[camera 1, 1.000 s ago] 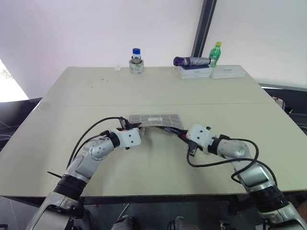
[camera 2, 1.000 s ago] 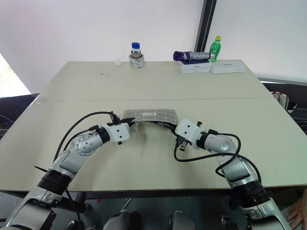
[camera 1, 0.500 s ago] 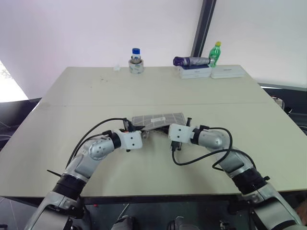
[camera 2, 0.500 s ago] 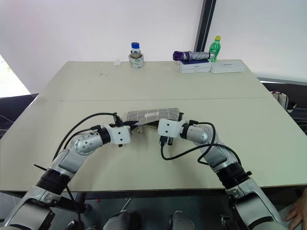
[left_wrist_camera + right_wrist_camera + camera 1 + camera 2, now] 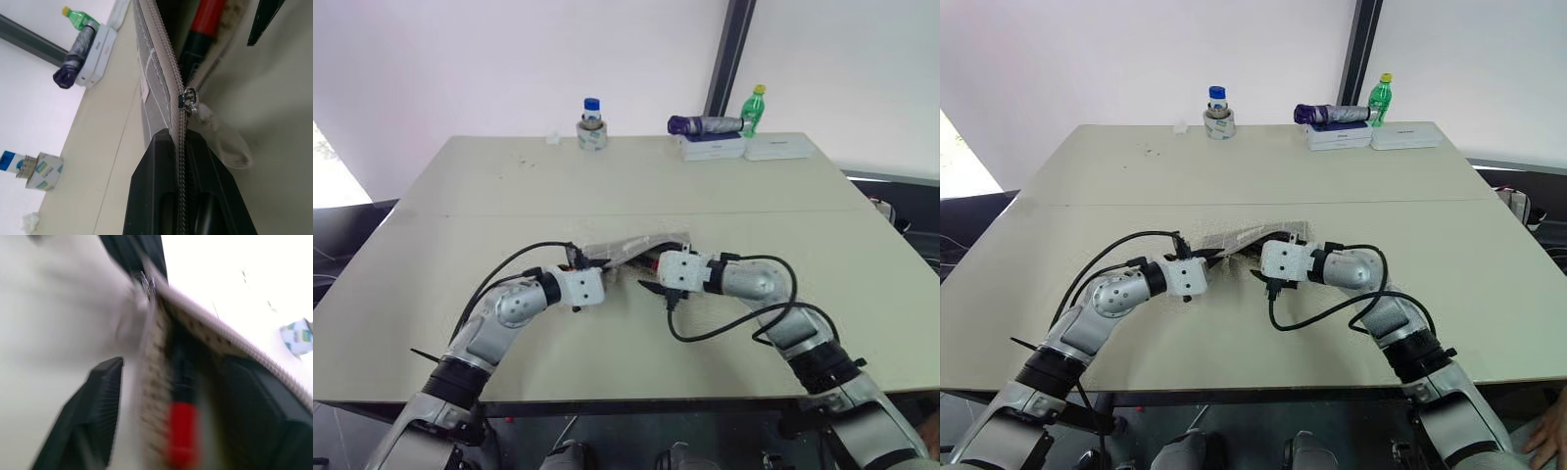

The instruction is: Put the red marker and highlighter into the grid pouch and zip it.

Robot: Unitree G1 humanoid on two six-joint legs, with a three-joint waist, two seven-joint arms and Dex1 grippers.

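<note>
Lying inside the grid pouch (image 5: 159, 58), the red marker (image 5: 208, 19) shows through the unzipped mouth (red end and black end both visible). The pouch sits mid-table (image 5: 489, 196), its near edge lifted. The left gripper (image 5: 183, 161) is clenched on the pouch's zipper end beside the slider (image 5: 188, 100). The right gripper (image 5: 171, 396) is spread, its fingers (image 5: 95, 401) straddling the mouth's near lip.

Bright, even daylight; soft shadows; right wrist view motion-blurred.
</note>
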